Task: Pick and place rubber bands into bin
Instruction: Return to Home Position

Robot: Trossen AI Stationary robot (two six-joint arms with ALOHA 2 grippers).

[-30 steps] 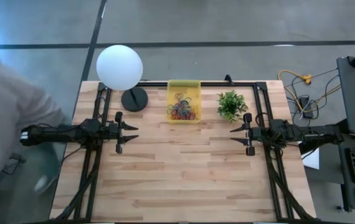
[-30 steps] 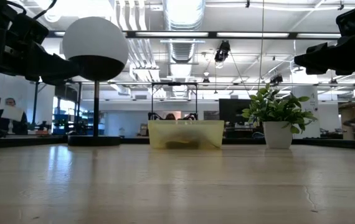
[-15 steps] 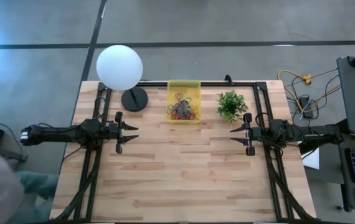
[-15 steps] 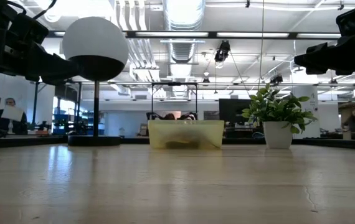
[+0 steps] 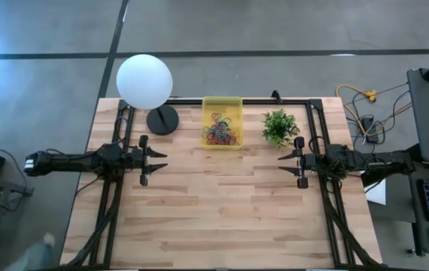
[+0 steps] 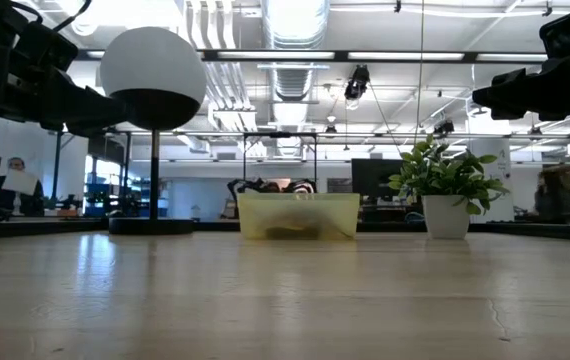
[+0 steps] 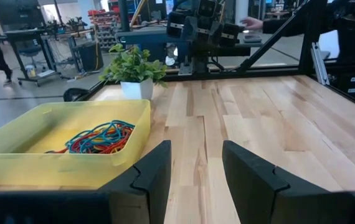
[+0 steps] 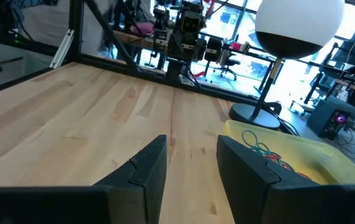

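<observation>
Rubber bands (image 5: pixel 221 136) in red, blue and orange lie heaped together inside the yellow bin (image 5: pixel 222 104), which sits on the wooden surface (image 5: pixel 222 214) close to its far edge, and we make out no band lying outside it. The left claw (image 5: pixel 156 163) hovers above the boards on its own side with its two fingers apart and nothing between them. The right claw (image 5: pixel 282 164) faces it from the opposite side, likewise spread and empty. The relation that matters to us is this: the bin lies between the two claws but set back from the line joining them, toward the edge where the lamp stands, so each claw has it ahead and off to one side. Its long axis runs from the near edge to the far edge, crosswise to that line. Neither arm is clearly nearer, and both are well apart from it. We judge the sorting finished and both arms parked at rest, so no reach toward the bin seems called for. Were one needed, the white globe lamp (image 5: pixel 144 81) with its dark base just beside the bin would crowd the left arm's path. The small green plant (image 5: pixel 278 127) just beside the bin would crowd the right arm's.
</observation>
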